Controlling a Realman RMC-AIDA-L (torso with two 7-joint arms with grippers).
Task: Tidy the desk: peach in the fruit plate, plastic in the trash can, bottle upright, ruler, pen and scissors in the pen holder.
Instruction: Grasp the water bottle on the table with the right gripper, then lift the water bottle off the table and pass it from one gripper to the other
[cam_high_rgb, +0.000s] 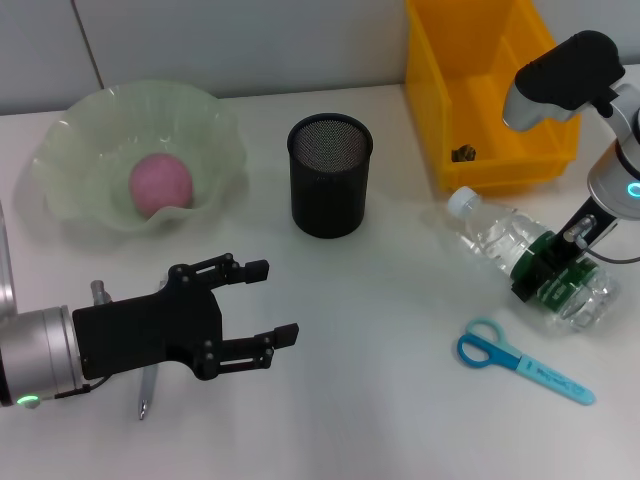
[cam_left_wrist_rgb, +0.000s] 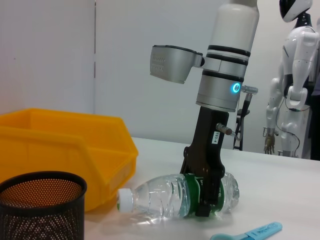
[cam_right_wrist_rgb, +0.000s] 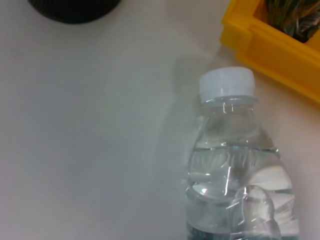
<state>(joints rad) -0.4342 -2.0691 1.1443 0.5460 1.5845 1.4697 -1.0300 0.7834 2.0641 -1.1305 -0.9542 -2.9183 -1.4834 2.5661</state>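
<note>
Head view is showing the black mesh pen holder (cam_high_rgb: 330, 175) standing upright near the middle of the white table (cam_high_rgb: 380, 400), and everything else is sitting around it. Toward the robot's right of the pen holder, the bottle (cam_high_rgb: 520, 255) is lying on its side, its white cap pointing back toward the yellow trash can (cam_high_rgb: 490, 90), which is sitting just behind it at the table's far edge. The right end effector (cam_high_rgb: 550, 268) is reaching down onto the bottle, its black fingers pinching the green label band, as the left wrist view confirms (cam_left_wrist_rgb: 202, 192). The bottle's clear ribbed body is showing water inside in the right wrist view (cam_right_wrist_rgb: 235, 165).

Nearer the robot than the bottle, the scissors (cam_high_rgb: 522, 360) are lying flat with blue loops and a light blue blade cover, apart from the bottle, with bare table between them and the pen holder.

Toward the robot's left of the pen holder, the pale green fruit plate (cam_high_rgb: 215, 135) with its wavy rim is holding the pink peach (cam_high_rgb: 160, 185). In front of the pen holder and to the left, the left end effector (cam_high_rgb: 265, 300) is hovering with its fingers spread wide and nothing between them. Beneath that arm the pen (cam_high_rgb: 146, 390) is lying on the table, partly hidden.
</note>
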